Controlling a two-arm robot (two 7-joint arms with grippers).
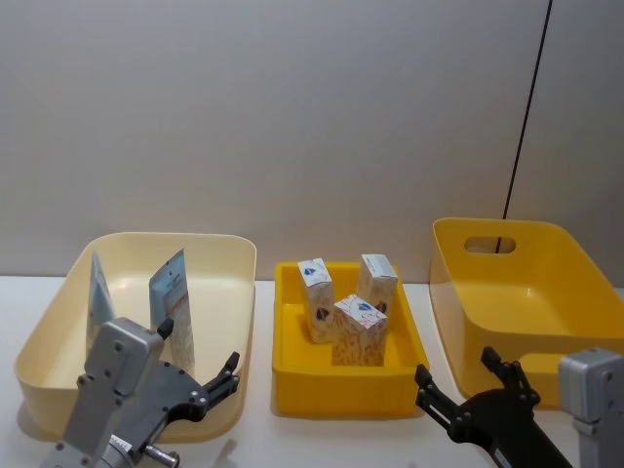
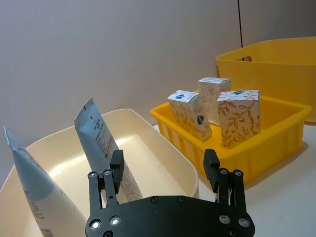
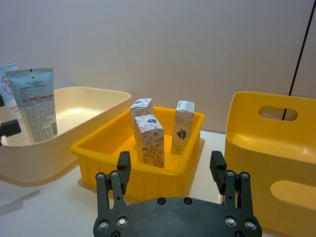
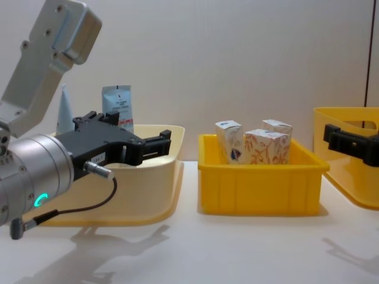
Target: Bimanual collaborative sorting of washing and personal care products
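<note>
Just ahead of left gripper [image 1: 216,383], standing crimped end up and leaning a little inside cream bin [image 1: 244,292]: two squeeze tubes [image 1: 174,304]. Probably light, soft-walled, a bit slick. Likely to fold or tip if pinched at the flat end, so better taken across the fuller lower body.

Ahead of right gripper [image 1: 458,378], off toward the left gripper's side, in small yellow bin [image 1: 341,385]: three cartons [image 1: 359,331], upright, close together. Probably light, thin card, easy to crush. Best taken on two opposite flat faces at mid-height, gentle squeeze.

Just beside right gripper on its outer side: large yellow bin [image 1: 546,302].

Left gripper: jaws wide apart, nothing held, nothing touched, near front rim of cream bin. Right gripper: jaws wide apart too, nothing between them, apart from both yellow bins.
</note>
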